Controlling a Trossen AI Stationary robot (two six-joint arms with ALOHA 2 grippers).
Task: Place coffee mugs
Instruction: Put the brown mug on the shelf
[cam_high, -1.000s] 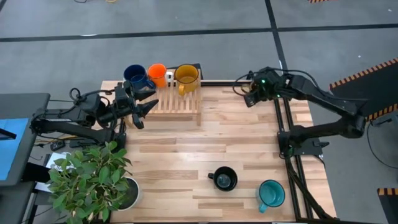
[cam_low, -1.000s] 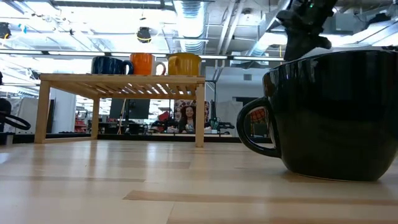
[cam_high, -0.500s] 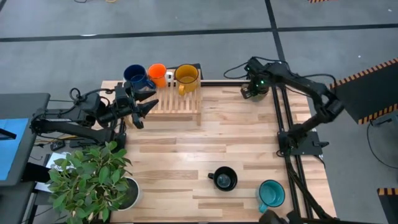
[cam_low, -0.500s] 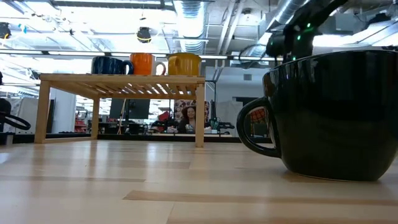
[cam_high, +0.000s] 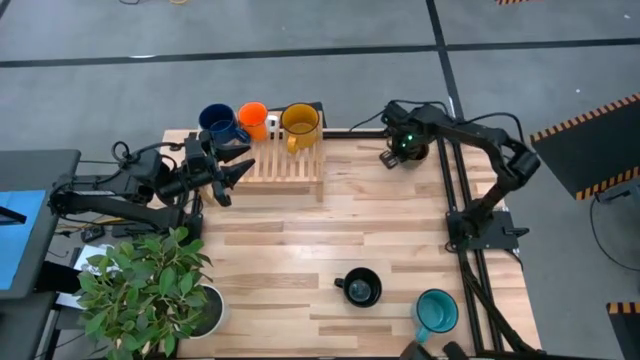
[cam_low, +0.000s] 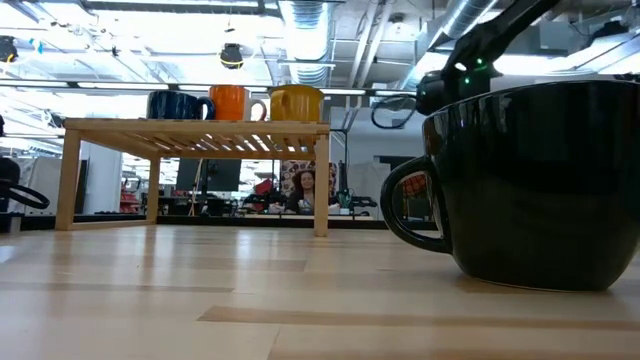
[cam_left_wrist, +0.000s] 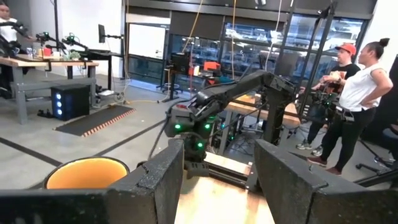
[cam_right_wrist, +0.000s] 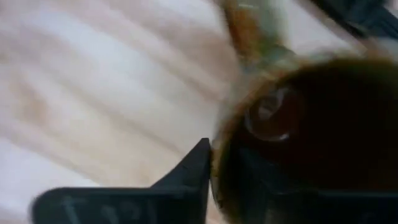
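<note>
On the wooden rack (cam_high: 285, 165) at 11 o'clock of the table (cam_high: 400, 230) stand three mugs in a row: the blue mug (cam_high: 218, 124), the orange mug (cam_high: 252, 117) and the yellow mug (cam_high: 299, 122). The black mug (cam_high: 361, 288) stands near the front edge at 6 o'clock, and the teal mug (cam_high: 436, 312) is at 5 o'clock, well apart from the rack. In the low view the black mug (cam_low: 530, 185) fills the right side and hides the table behind it.

The right gripper (cam_high: 402, 148) is at 1 o'clock near the far edge. Its wrist view shows a brown mug (cam_right_wrist: 298, 137) between its fingers (cam_right_wrist: 193, 171), but I cannot tell if they press on it.

The left gripper (cam_high: 232, 172) waits at 10 o'clock beside the rack, its fingers (cam_left_wrist: 155, 183) partly open and holding nothing. The plant (cam_high: 150, 285) stands at 8 o'clock. Three people (cam_left_wrist: 354, 93) stand in the room behind.
</note>
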